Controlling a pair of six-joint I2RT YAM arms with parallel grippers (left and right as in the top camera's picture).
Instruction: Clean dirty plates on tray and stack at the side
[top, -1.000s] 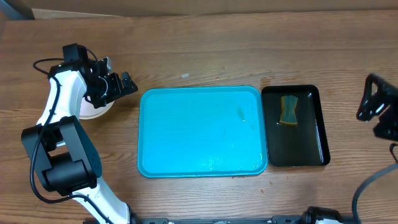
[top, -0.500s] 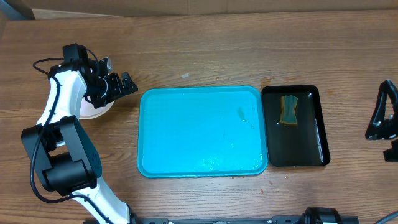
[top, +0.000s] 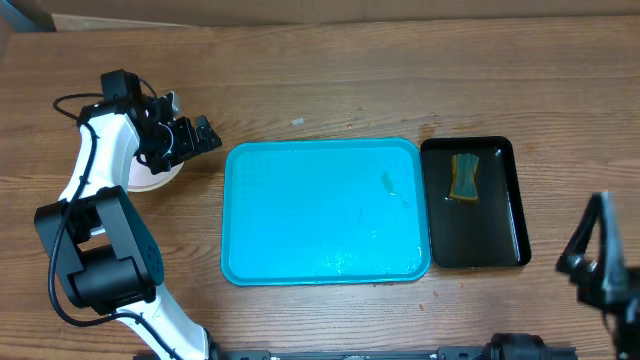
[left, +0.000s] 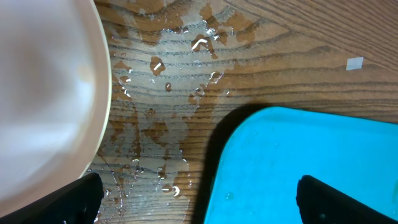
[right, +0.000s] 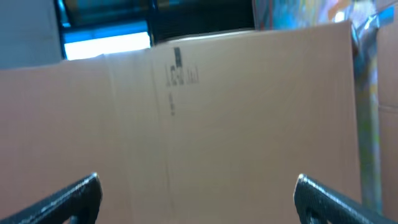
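The turquoise tray (top: 325, 212) lies mid-table with only water droplets and a small smudge on it; its corner shows in the left wrist view (left: 298, 162). White plates (top: 150, 178) sit left of the tray, mostly hidden under my left arm; a plate's rim shows in the left wrist view (left: 50, 93). How many are stacked I cannot tell, and no yellow-green rim shows. My left gripper (top: 195, 138) is open and empty, hovering between the plates and the tray (left: 199, 199). My right gripper (top: 590, 262) is open and empty at the right table edge, facing a cardboard box (right: 199, 124).
A black tray (top: 476, 203) right of the turquoise one holds a yellow-green sponge (top: 465, 177). Water is spilled on the wood (left: 168, 93) between plates and tray. A small white scrap (top: 297, 123) lies behind the tray.
My right arm has drawn back toward the front right corner of the table. The left arm, plates and trays have not moved.
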